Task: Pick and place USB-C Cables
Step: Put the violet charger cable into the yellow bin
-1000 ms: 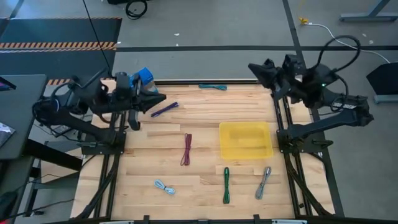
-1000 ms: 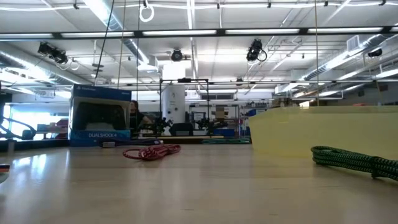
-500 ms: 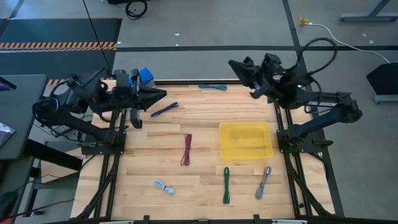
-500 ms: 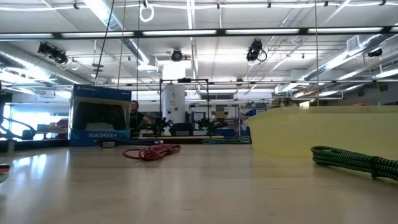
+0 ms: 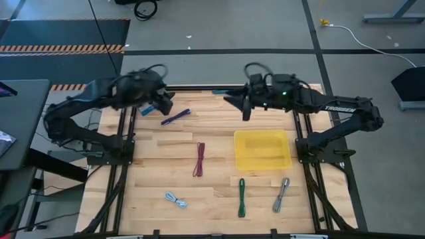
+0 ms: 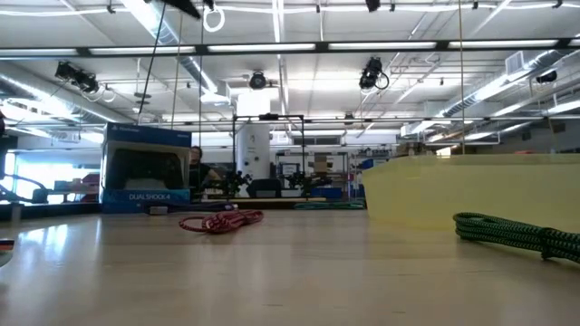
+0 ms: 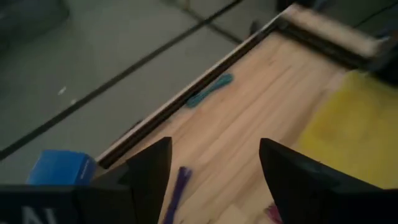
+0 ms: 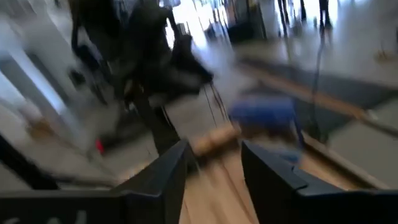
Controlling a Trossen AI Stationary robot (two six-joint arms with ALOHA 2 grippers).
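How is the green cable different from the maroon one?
The green cable lies nearer the table's front edge, just below the yellow tray; the maroon cable lies mid-table, left of the tray. In the low view the green one is straighter, the maroon one looped. Both are thin bundles, lengthwise, untouched.

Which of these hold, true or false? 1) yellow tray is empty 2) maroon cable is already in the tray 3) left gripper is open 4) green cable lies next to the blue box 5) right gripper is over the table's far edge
1) True: the yellow tray holds nothing.
2) False: the maroon cable lies on the bare table, to the tray's left.
3) True: the left gripper has its fingers spread with nothing between them.
4) False: the green cable lies near the table's front edge, below the tray; the blue box is at the far left corner, with the purple cable beside it.
5) True: the right gripper is by the far edge, near the teal cable.
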